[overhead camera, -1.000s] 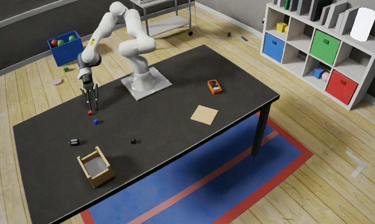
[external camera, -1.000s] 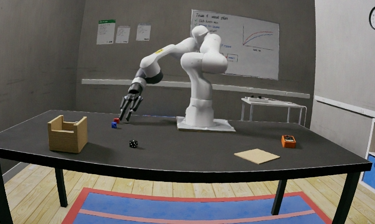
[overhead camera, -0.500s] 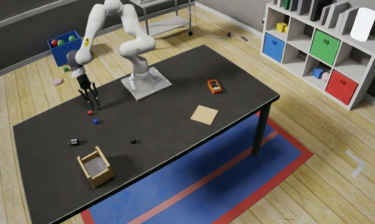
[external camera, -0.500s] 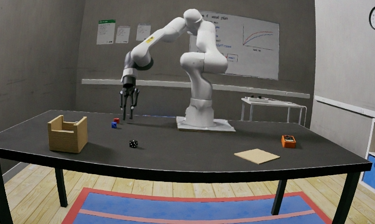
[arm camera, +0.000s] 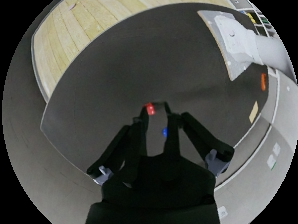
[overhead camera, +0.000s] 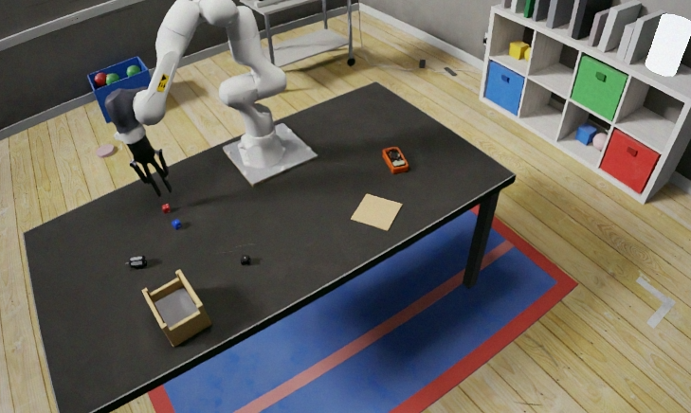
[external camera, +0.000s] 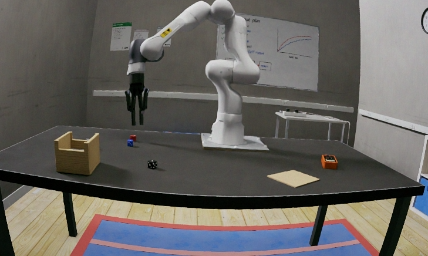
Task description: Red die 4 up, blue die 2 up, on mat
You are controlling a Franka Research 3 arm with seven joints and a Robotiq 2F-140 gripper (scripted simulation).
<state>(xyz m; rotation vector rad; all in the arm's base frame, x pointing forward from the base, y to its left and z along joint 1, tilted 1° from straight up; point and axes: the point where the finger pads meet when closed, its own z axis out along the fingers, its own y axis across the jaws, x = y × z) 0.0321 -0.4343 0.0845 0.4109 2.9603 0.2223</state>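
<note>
Gripper point(overhead camera: 164, 192) point(external camera: 137, 124) point(arm camera: 156, 110) up over the tabletop point(overhead camera: 306, 245) point(external camera: 209, 168) point(arm camera: 115, 75), fingers partly apart, nothing btwn 'em! Red die point(overhead camera: 166, 207) point(external camera: 132, 138) point(arm camera: 150, 109) is below, nr the fingertips; blue die point(overhead camera: 176, 224) point(external camera: 130, 142) point(arm camera: 165, 132) sits just beside red, both off the tan mat point(overhead camera: 376, 211) point(external camera: 293, 178) point(arm camera: 254, 112). Black die point(overhead camera: 245, 260) point(external camera: 152, 164) sits btwn the open-top box point(overhead camera: 190, 328) point(external camera: 72, 162) & mat, w/ room each side. Box is nr the front edge. Whiteboard point(external camera: 288, 70) reads "plan", partly hidden by the arm.
</note>
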